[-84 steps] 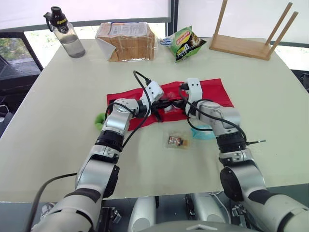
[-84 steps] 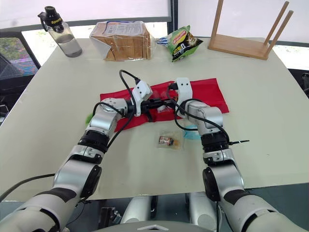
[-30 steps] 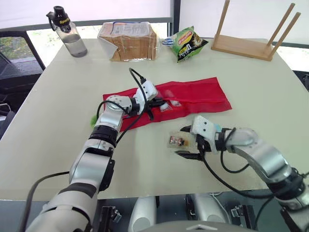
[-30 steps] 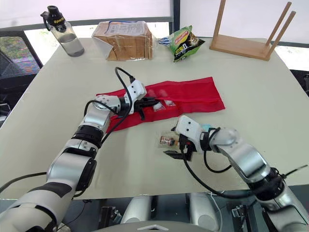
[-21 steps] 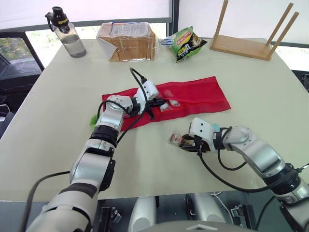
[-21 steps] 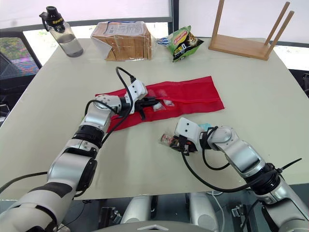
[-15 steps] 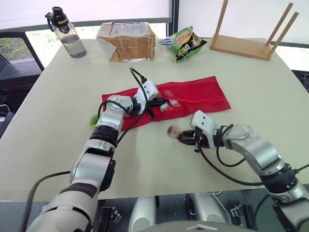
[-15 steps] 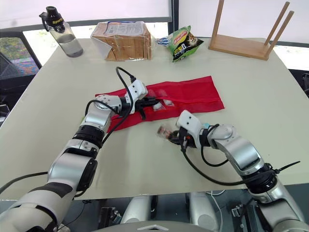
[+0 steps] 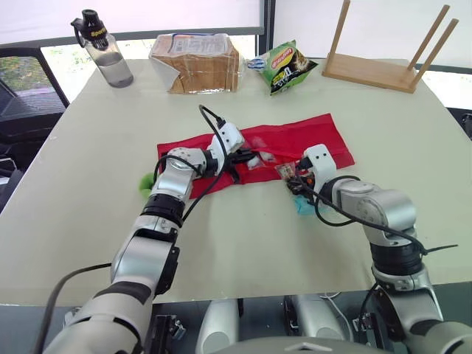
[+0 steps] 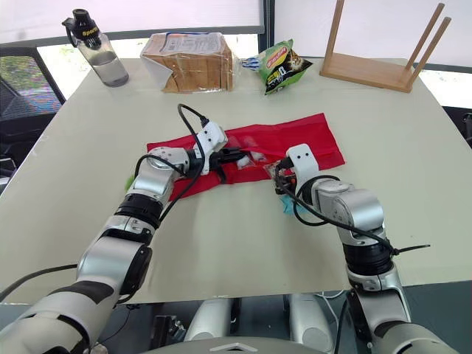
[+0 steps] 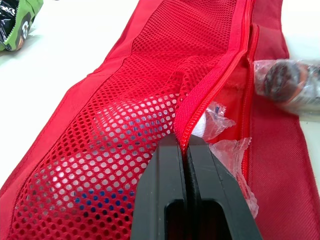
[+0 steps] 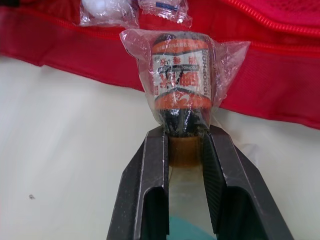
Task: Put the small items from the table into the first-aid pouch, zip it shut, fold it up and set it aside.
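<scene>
1. The right claw (image 12: 183, 131) is clenched on a bagged bottle (image 12: 181, 80). Its two black fingers (image 12: 155, 170) pinch the bottle's dark lower end through the clear plastic.
2. The bagged bottle has an orange printed label. It reaches over the near edge of the first-aid pouch (image 9: 310, 136), so its far end overlaps the red fabric. Whether it touches the fabric cannot be told.
3. Just beyond the bottle, two clear packets (image 12: 105, 10) lie on the pouch at its open zipper.
4. A teal item (image 9: 304, 206) lies on the surface (image 9: 88, 169) under the right claw's wrist, just beside the pouch's near edge.
5. The left claw (image 11: 186, 142) is shut tight on the pouch's zipper edge. It pinches the red tape where the mesh panel (image 11: 150, 100) meets the opening.
6. The mesh panel is raised at the claw, and more crinkled clear packets show in the gap beside it.
7. The pouch lies unfolded and unzipped, stretched flat across the middle of the surface between the two arms.
8. A green item (image 9: 147, 184) sits on the surface beside the left forearm, near the pouch's left end.
9. Along the far edge, well apart from the pouch, stand a water bottle (image 9: 103, 48), a loaf of bread (image 9: 195, 63), a green snack bag (image 9: 286, 66) and a wooden rack (image 9: 383, 51).
</scene>
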